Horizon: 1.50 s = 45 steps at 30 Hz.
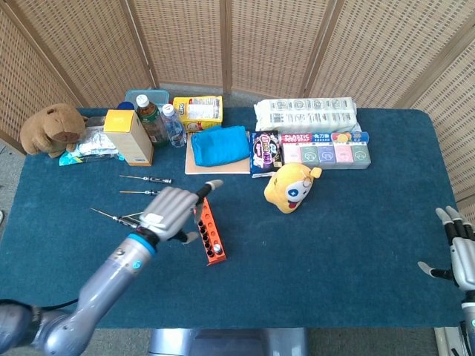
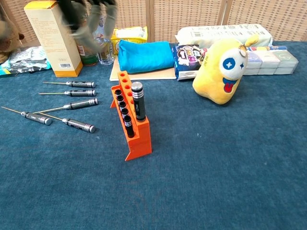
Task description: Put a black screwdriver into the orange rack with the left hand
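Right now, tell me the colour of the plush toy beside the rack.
Yellow plush toy, clearest in the chest view.

Head view: looks steeply down from high at the near edge, taking in the whole blue table [image 1: 356, 245] out to the wicker screen [image 1: 297, 44]. Chest view: low, close, facing far across the cloth. Shared: orange rack [image 1: 209, 230] [image 2: 133, 129], yellow plush [image 1: 292, 187] [image 2: 221, 72], loose screwdrivers [image 1: 145, 179] [image 2: 69, 84].

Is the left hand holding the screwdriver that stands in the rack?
No, the left hand is empty, away from the screwdriver standing in the rack.
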Each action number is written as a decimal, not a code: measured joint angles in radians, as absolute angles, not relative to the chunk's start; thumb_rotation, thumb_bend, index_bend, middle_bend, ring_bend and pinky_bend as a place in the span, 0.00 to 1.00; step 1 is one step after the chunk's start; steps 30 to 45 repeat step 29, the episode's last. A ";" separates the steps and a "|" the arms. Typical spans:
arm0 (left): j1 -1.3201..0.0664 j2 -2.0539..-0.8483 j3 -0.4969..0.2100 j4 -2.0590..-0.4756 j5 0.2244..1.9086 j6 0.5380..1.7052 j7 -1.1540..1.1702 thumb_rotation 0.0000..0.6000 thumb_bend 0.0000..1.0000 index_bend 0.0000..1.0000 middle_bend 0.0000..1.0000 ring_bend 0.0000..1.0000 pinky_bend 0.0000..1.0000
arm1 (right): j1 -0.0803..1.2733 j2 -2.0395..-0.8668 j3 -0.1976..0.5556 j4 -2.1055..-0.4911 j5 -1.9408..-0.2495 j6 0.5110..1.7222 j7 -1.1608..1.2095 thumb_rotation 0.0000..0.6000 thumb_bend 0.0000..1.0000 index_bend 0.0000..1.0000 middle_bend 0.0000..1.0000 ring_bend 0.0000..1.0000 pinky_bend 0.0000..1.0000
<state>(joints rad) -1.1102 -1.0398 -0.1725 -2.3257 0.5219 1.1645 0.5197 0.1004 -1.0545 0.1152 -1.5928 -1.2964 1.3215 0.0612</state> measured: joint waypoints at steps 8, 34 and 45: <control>-0.940 -0.950 -0.050 -2.345 0.819 1.235 0.511 1.00 0.08 0.00 0.00 0.00 0.21 | 0.098 -1.057 0.113 -1.605 -1.313 1.340 0.046 1.00 0.00 0.00 0.03 0.06 0.08; -0.173 -0.974 0.279 -1.860 1.562 1.716 0.141 1.00 0.09 0.00 0.00 0.00 0.19 | 0.078 -1.063 0.121 -1.605 -1.327 1.403 0.025 1.00 0.00 0.00 0.02 0.05 0.08; -0.173 -0.974 0.279 -1.860 1.562 1.716 0.141 1.00 0.09 0.00 0.00 0.00 0.19 | 0.078 -1.063 0.121 -1.605 -1.327 1.403 0.025 1.00 0.00 0.00 0.02 0.05 0.08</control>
